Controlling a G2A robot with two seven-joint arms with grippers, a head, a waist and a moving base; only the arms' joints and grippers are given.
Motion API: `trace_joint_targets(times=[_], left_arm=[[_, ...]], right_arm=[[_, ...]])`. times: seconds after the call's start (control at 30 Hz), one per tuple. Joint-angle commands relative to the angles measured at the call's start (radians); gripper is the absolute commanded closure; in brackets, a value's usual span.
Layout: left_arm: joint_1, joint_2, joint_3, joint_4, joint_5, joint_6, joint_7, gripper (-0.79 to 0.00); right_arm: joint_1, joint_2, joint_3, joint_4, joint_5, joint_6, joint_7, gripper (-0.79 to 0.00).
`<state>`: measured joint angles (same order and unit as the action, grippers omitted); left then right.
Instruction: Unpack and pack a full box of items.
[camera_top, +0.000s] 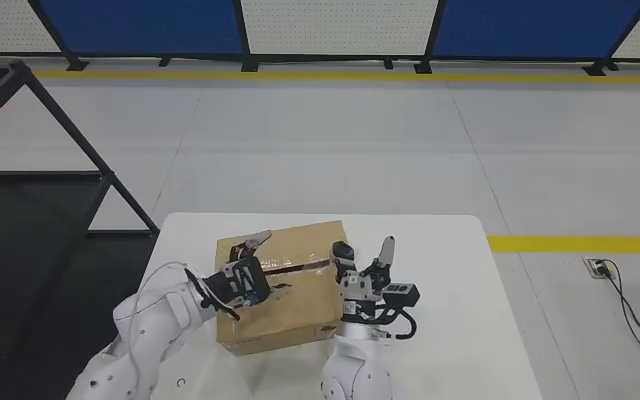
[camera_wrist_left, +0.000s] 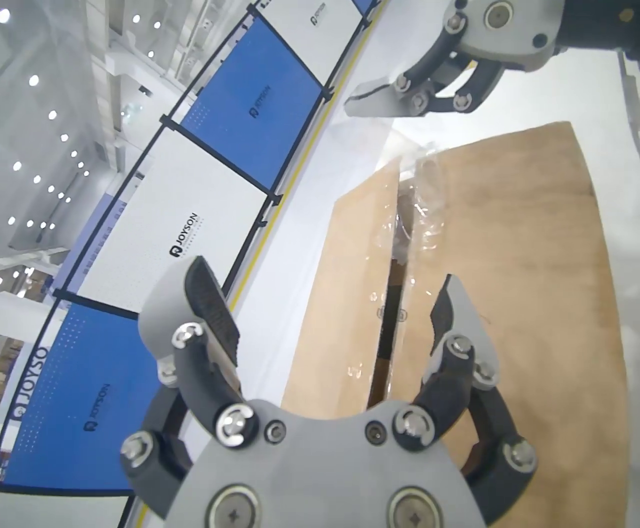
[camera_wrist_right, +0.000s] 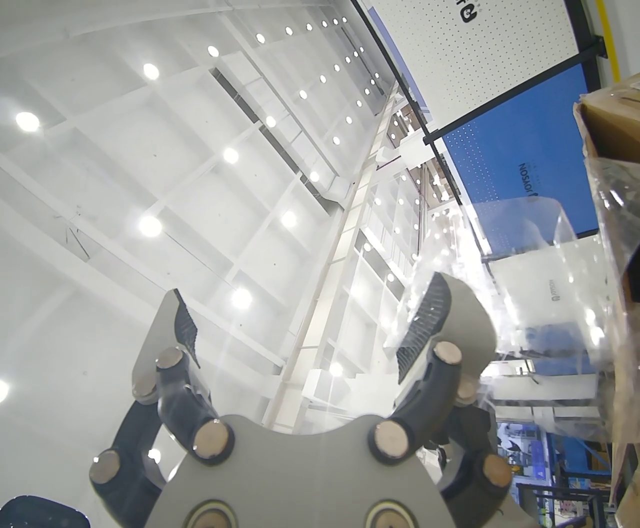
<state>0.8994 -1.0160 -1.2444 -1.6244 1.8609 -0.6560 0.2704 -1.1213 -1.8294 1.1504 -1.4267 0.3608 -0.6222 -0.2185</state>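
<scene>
The cardboard box (camera_top: 300, 312) sits on the white tabletop (camera_top: 450, 300), a little toward 9 o'clock of its middle. Its top flaps meet at a seam that gapes slightly under crinkled clear tape (camera_wrist_left: 425, 210). The left claw (camera_top: 268, 266) is over the box's 9 o'clock end — jaws spread wide to either side of the seam, gripping nothing. The right claw (camera_top: 365, 250) stands at the box's 3 o'clock edge, pointing upward and also wide — a loose strip of the tape clings to one of its fingers (camera_wrist_right: 430, 310).
</scene>
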Motion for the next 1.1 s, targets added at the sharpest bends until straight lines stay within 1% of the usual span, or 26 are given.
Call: trace_joint_targets(times=[0.0, 0.07, 0.13, 0.23, 0.27, 0.33, 0.37, 0.4, 0.43, 0.47, 0.7, 0.77, 0.83, 1.07], left_arm=[[-0.026, -0.002, 0.015, 0.024, 0.008, -0.01, 0.018, -0.754], [-0.047, -0.004, 0.031, 0.041, 0.02, -0.003, 0.018, -0.69], [-0.061, -0.007, 0.048, 0.048, 0.034, 0.007, 0.017, -0.653], [-0.081, -0.012, 0.081, 0.055, 0.089, 0.047, 0.012, -0.56], [-0.085, -0.013, 0.093, 0.057, 0.11, 0.054, 0.013, -0.526], [-0.094, -0.013, 0.108, 0.061, 0.15, 0.065, 0.022, -0.409], [-0.1, -0.013, 0.117, 0.066, 0.174, 0.072, 0.031, -0.391], [-0.103, -0.013, 0.121, 0.072, 0.18, 0.071, 0.04, -0.419], [-0.106, -0.013, 0.117, 0.076, 0.18, 0.077, 0.04, -0.625], [-0.106, -0.013, 0.114, 0.076, 0.178, 0.081, 0.037, -0.785], [-0.106, -0.013, 0.114, 0.076, 0.178, 0.081, 0.037, -0.785], [-0.089, -0.011, 0.126, 0.068, 0.231, 0.117, 0.02, -0.785], [-0.093, -0.011, 0.13, 0.081, 0.236, 0.106, 0.037, -0.785], [-0.146, -0.009, 0.16, 0.13, 0.298, 0.08, 0.137, -0.785]], right_arm=[[-0.006, 0.001, 0.002, -0.007, 0.006, 0.004, 0.006, -0.785], [-0.01, 0.002, 0.002, -0.013, 0.012, 0.007, 0.013, -0.785], [-0.013, 0.003, 0.003, -0.016, 0.014, 0.009, 0.016, -0.785], [-0.016, 0.004, 0.005, -0.023, 0.018, 0.017, 0.021, -0.785], [-0.017, 0.004, 0.005, -0.025, 0.019, 0.019, 0.022, -0.785], [-0.018, 0.004, 0.005, -0.029, 0.02, 0.022, 0.023, -0.785], [-0.018, 0.004, 0.006, -0.03, 0.02, 0.025, 0.024, -0.785], [-0.018, 0.004, 0.006, -0.031, 0.019, 0.027, 0.024, -0.785], [-0.018, 0.004, 0.007, -0.032, 0.019, 0.029, 0.024, -0.785], [-0.018, 0.004, 0.008, -0.033, 0.018, 0.03, 0.022, -0.785], [-0.02, 0.004, 0.016, -0.034, 0.022, 0.023, 0.012, -0.785], [-0.017, 0.004, 0.018, -0.032, 0.025, 0.025, 0.013, -0.785], [-0.012, 0.003, 0.018, -0.03, 0.029, 0.032, 0.019, -0.785], [-0.006, 0.002, 0.015, -0.025, 0.026, 0.049, 0.028, -0.785]])
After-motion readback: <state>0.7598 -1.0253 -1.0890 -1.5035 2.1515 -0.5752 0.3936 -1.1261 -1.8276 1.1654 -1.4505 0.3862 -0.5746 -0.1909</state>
